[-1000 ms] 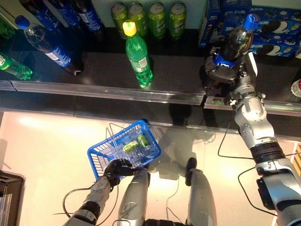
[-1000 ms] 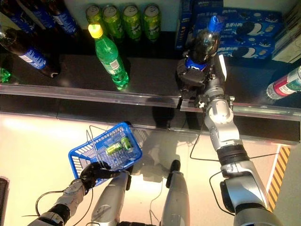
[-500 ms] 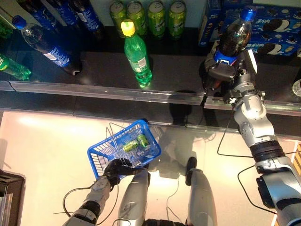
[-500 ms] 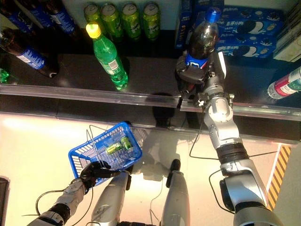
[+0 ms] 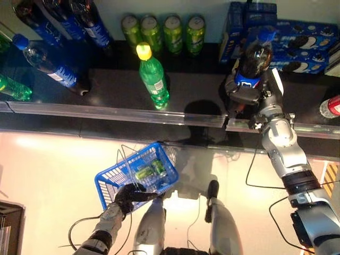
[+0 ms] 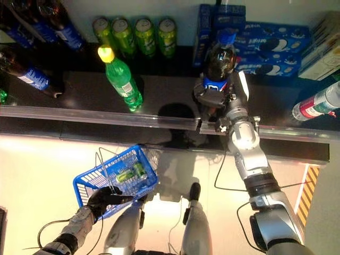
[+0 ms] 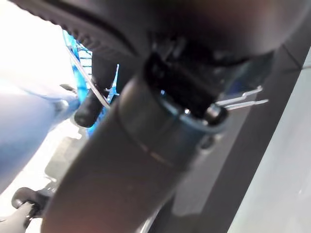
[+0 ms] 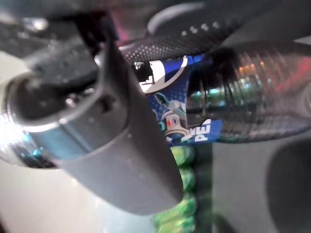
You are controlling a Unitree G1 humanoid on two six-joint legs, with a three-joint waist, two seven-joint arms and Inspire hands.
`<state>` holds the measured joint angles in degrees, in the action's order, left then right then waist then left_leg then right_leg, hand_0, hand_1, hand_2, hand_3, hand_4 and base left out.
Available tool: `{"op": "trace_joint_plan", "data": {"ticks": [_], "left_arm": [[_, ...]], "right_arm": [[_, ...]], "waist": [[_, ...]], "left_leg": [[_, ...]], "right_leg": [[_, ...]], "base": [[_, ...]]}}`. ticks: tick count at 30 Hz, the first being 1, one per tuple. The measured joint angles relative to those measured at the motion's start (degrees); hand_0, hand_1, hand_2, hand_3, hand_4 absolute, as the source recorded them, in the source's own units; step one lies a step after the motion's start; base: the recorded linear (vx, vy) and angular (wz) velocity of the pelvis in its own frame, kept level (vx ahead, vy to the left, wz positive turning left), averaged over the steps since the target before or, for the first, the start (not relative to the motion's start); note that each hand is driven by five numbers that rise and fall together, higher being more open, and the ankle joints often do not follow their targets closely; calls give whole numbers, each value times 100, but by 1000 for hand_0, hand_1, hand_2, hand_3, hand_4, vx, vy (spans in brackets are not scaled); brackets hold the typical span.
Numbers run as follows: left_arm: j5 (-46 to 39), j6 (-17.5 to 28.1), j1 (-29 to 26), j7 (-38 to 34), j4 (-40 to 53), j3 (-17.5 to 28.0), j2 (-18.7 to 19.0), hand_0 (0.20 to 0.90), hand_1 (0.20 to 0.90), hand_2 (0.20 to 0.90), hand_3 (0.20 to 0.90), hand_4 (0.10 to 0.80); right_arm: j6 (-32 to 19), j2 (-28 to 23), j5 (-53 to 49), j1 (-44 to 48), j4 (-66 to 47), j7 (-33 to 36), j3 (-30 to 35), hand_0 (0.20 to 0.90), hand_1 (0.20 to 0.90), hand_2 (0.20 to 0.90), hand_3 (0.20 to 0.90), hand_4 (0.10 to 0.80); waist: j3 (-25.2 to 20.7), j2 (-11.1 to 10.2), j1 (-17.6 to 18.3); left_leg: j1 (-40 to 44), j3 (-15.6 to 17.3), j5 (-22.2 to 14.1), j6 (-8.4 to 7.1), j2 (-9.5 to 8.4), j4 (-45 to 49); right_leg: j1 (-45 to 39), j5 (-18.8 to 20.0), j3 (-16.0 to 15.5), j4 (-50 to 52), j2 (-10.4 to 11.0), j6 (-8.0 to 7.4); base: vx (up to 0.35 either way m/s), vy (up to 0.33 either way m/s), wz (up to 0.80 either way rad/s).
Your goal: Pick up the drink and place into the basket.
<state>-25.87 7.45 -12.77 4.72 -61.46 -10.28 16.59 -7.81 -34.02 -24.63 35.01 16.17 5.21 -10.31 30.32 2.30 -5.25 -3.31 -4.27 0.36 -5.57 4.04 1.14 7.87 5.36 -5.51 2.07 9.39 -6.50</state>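
The dark cola bottle (image 5: 255,57) with a blue cap is held upright above the black shelf (image 5: 196,93), clamped in the curled fingers of the right hand (image 5: 245,91). The blue basket (image 5: 109,183), containing two green cans (image 5: 150,171), is gripped by its wire handle in the left hand (image 5: 127,194) above the floor.
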Motion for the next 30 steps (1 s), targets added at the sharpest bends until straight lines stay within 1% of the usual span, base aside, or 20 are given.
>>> {"op": "trace_joint_plan", "data": {"ticks": [3, 4, 5, 9, 11, 14, 19, 20, 21, 25, 27, 28, 29, 30], "left_arm": [[62, 2, 146, 1, -34, 145, 3, 300, 300, 300, 200, 100], [129, 4, 228, 2, -39, 316, 7, 300, 300, 300, 200, 100], [154, -6, 244, 2, -48, 374, 5, 300, 300, 300, 200, 100], [251, 5, 335, 19, -50, 487, 2, 300, 300, 300, 200, 100], [267, 10, 393, 25, -58, 542, 10, 300, 300, 300, 200, 100], [303, 8, 486, 25, -113, 675, 14, 300, 300, 300, 200, 100], [286, 7, 697, 31, -113, 696, -51, 300, 300, 300, 200, 100], [286, 7, 697, 31, -113, 696, -51, 300, 300, 300, 200, 100], [229, 4, 761, 71, -104, 717, -54, 300, 300, 300, 200, 100], [-12, 2, 842, 103, 155, 776, -69, 300, 300, 300, 200, 100], [-165, -38, 956, 104, 469, 775, -140, 300, 300, 300, 200, 100], [-174, -38, 968, 104, 512, 775, -181, 300, 300, 300, 200, 100], [-178, -38, 999, 103, 566, 776, -208, 300, 300, 300, 200, 100], [-179, -38, 1032, 104, 629, 770, -230, 300, 300, 300, 200, 100]], "right_arm": [[2, 7, 19, -149, -372, -134, -1, 300, 300, 300, 200, 100], [2, 9, 50, -183, -627, -207, 5, 300, 300, 300, 200, 100], [1, 10, 57, -192, -735, -246, 9, 300, 300, 300, 200, 100], [13, 13, 73, -203, -1079, -436, 9, 300, 300, 300, 200, 100], [18, 33, 72, -220, -1209, -506, 10, 300, 300, 300, 200, 100], [18, 240, 71, -410, -1476, -630, 9, 300, 300, 300, 200, 100], [20, 307, 64, -769, -1650, -957, -16, 300, 300, 300, 200, 100], [20, 307, 64, -769, -1650, -957, -16, 300, 300, 300, 200, 100], [21, 309, 42, -869, -1651, -988, -16, 300, 300, 300, 200, 100], [144, 375, -36, -937, -1649, -1001, -19, 300, 300, 300, 200, 100], [210, 513, -42, -1053, -1649, -1006, -24, 300, 300, 300, 200, 100], [217, 535, -42, -1082, -1649, -1014, -50, 300, 300, 300, 200, 100], [217, 542, -44, -1099, -1649, -1015, -95, 300, 300, 300, 200, 100], [219, 544, -49, -1116, -1649, -1022, -157, 300, 300, 300, 200, 100]], "waist": [[-59, -49, 55], [-117, -117, 70], [-128, -142, 67], [-180, -180, 69], [-261, -259, 65], [-454, -353, 60], [-840, -360, -4], [-840, -360, -4], [-976, -354, -67], [-1046, -355, -113], [-1046, -355, -166], [-1048, -352, -245], [-1052, -351, -246], [-1055, -348, -232]], "left_leg": [[228, -2, 61, -2, 7, -231], [283, 0, 74, -3, 6, -302], [331, 0, 80, -8, 11, -333], [516, 25, 103, -27, 38, -435], [523, 26, 109, -21, 34, -438], [523, 18, 116, -31, 50, -438], [515, -14, 122, -39, 68, -455], [515, -14, 122, -39, 68, -455], [526, -27, 137, -43, 71, -477], [567, -133, 200, -58, 79, -526], [605, -264, 228, -70, 75, -532], [606, -261, 232, -72, 71, -532], [596, -250, 226, -68, 79, -542], [601, -218, 244, -41, 117, -607]], "right_leg": [[-316, 127, -51, -384, 0, -27], [-459, 238, -60, -638, -11, -30], [-516, 257, -65, -690, -20, -29], [-662, 248, -123, -692, -33, -26], [-675, 234, -142, -691, -26, -32], [-680, 227, -158, -692, -35, -19], [-687, 221, -192, -693, -28, -11], [-687, 221, -192, -693, -28, -11], [-702, 220, -200, -693, -28, -10], [-787, 212, -266, -694, -28, -7], [-904, 195, -393, -695, -26, 1], [-932, 194, -403, -695, -29, 2], [-970, 176, -466, -695, -26, 4], [-1048, 151, -591, -694, -25, 4]], "base": [[17, -1, 4], [0, 0, 0], [32, -1, 3], [0, 0, 0], [0, 0, 0], [0, 0, 0], [-20, -6, 3], [-53, -4, 3], [-32, -5, 2], [-47, -13, 16], [-53, -37, 25], [-46, -53, 27], [-37, -65, 33], [-59, -75, 44]]}}
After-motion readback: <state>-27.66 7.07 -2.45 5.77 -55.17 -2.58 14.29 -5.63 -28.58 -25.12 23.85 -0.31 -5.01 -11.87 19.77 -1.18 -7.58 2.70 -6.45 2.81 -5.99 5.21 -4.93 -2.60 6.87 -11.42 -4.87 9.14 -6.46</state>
